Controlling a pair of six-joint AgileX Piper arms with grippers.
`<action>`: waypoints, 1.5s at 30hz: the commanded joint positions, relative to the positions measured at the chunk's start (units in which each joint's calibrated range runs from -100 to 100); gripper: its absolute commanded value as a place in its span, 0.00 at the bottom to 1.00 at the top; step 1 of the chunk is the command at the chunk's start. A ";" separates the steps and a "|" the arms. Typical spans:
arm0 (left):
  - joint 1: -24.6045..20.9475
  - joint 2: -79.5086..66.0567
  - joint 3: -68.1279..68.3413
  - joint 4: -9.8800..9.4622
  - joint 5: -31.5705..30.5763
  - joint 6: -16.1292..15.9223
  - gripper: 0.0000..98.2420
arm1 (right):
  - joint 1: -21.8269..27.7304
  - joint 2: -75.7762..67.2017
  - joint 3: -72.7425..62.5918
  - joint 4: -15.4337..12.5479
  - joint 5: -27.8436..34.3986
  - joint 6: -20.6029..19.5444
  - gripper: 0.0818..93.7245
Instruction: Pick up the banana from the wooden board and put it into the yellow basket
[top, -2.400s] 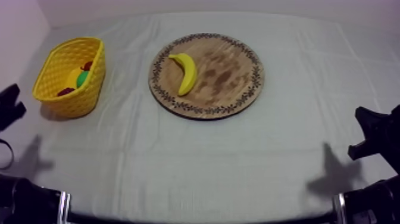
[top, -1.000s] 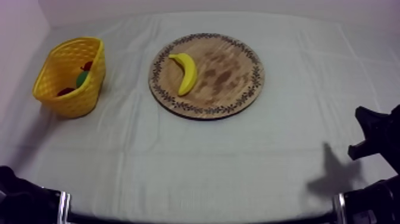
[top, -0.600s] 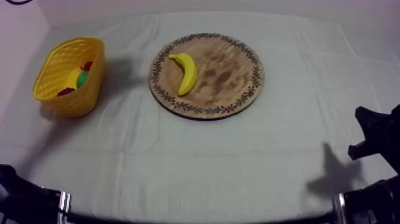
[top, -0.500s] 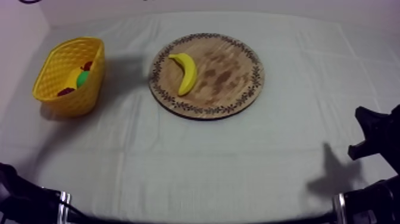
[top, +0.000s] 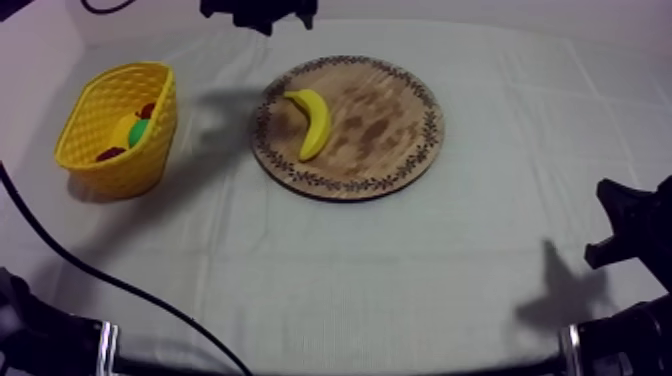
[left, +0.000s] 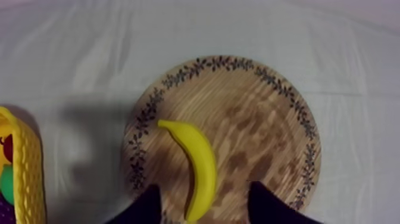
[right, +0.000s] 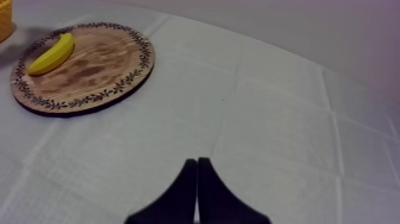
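The yellow banana (top: 312, 122) lies on the left half of the round wooden board (top: 385, 125), curved end toward the far side. My left gripper (top: 258, 12) hangs high over the cloth just beyond the board's far left rim. From its own camera, the left gripper (left: 203, 189) is open, its two fingers (left: 143, 210) standing apart well above the banana (left: 196, 164) and the board (left: 268, 131). The yellow basket (top: 118, 128) stands to the left of the board. My right gripper (top: 630, 235) hangs well above the cloth at the right, its fingertips (right: 190, 179) shut together as a narrow wedge.
Several toy fruits, among them a small red fruit (top: 147, 110), lie inside the basket. A strip of bare cloth separates the basket's rim (left: 24, 173) from the board. The right wrist view has the board (right: 89, 71) and banana (right: 52, 52) far off across open cloth.
My left arm has left its raised resting place at the left and come in at the upper left, over the board's far edge. Its gripper has opened. The right arm has not moved.
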 joint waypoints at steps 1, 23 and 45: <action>-0.20 0.47 -0.28 0.60 0.39 -0.32 0.75 | 0.00 0.00 -0.03 0.00 -0.03 0.02 0.00; 0.37 11.83 2.56 6.30 2.67 1.04 0.82 | 0.00 0.00 -0.03 0.00 -0.03 0.02 0.00; -1.26 32.44 -16.89 8.93 0.61 5.49 0.79 | 0.00 0.00 -0.03 0.00 -0.03 0.02 0.00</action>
